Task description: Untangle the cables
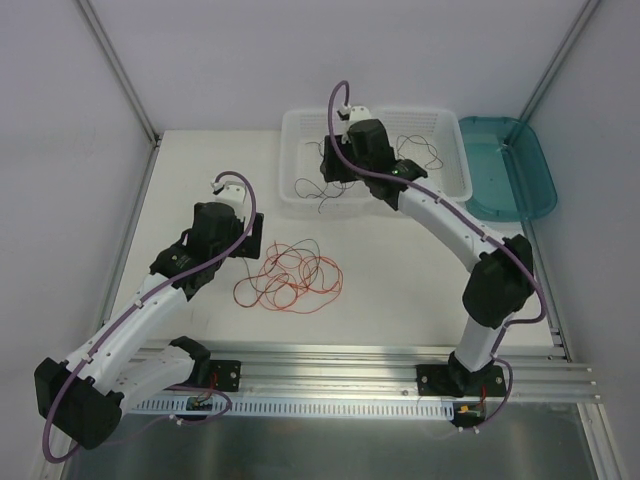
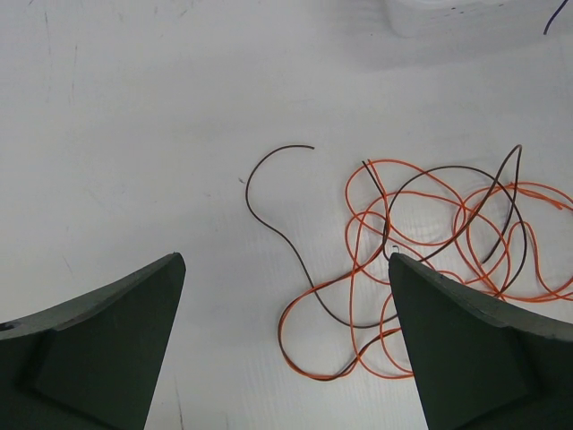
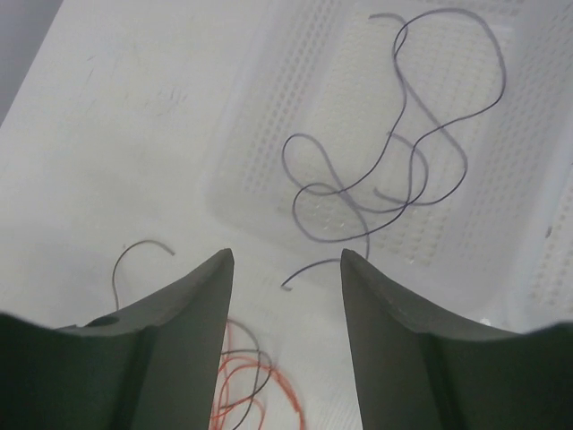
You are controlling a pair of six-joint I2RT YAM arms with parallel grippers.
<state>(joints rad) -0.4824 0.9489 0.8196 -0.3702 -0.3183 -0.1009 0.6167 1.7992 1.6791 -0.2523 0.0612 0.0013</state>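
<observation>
A robotics lab: white panel walls [image 1: 300,50] on aluminium posts [image 1: 118,70] enclose two black-and-white robot arms [image 1: 130,325] on a slotted rail [image 1: 330,372].

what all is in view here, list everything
table: one, white, under everything
baskets: two, white, far centre
tray: one, teal, right of baskets
rail: one, silver, near edge
orange cables: one tangle, orange, mid-table
dark cable: at least one, dark brown, threaded through that tangle
loose dark cables: a few, purple-grey, in the baskets
left gripper: one, black, open, left of the tangle
right gripper: one, black, open, at the baskets
</observation>
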